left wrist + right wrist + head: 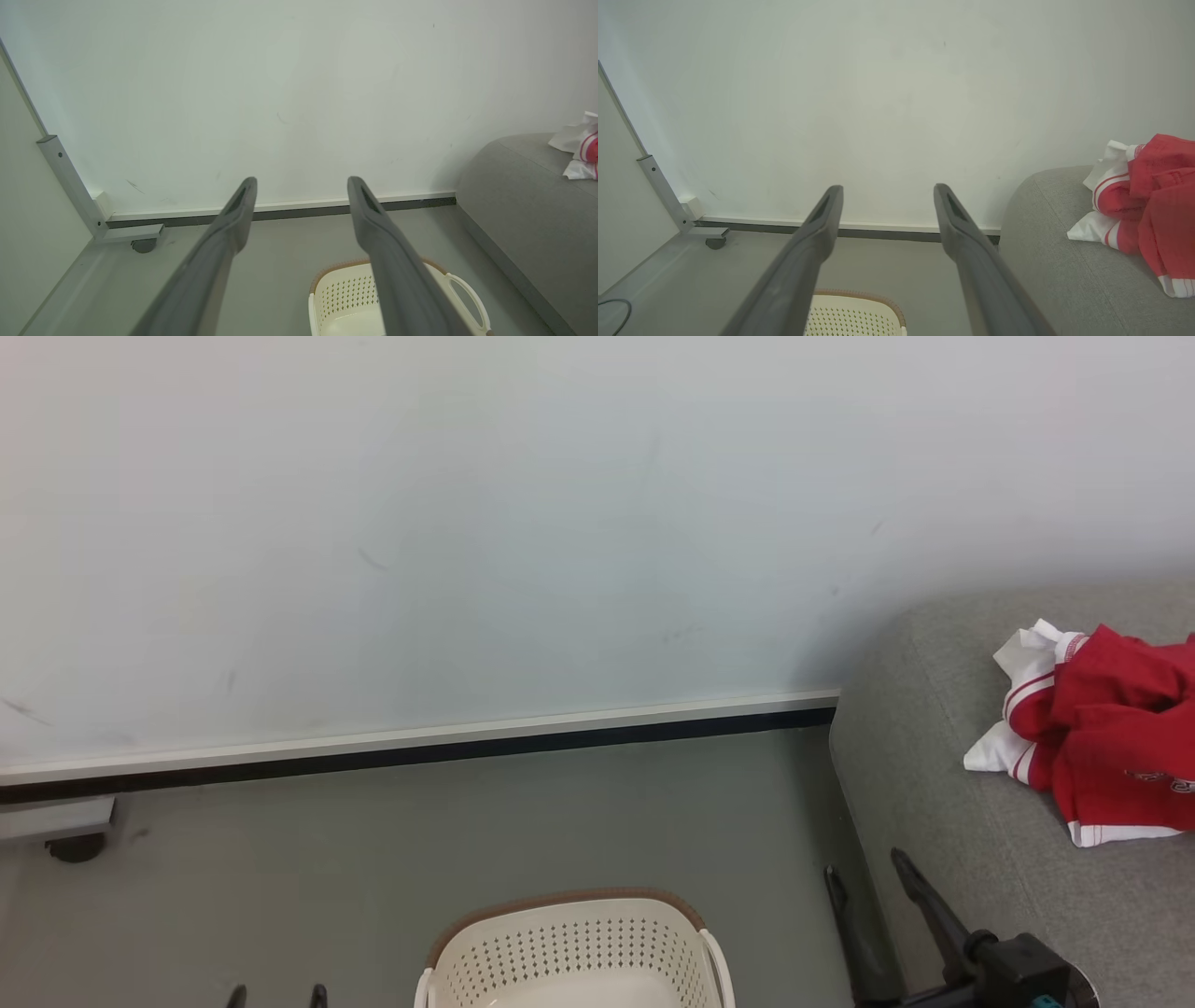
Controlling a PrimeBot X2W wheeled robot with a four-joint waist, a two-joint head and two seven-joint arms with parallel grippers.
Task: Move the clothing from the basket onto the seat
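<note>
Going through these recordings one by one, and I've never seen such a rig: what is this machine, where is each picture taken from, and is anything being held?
It is a wheeled robot with two arms, each ending in a two-fingered gripper. One picture looks down from its head; the other two look along each gripper's dark fingers. The left gripper and right gripper are open and hold nothing. The red and white clothing lies on the grey seat, to the right. The cream basket stands on the floor; its visible part is empty.
</note>
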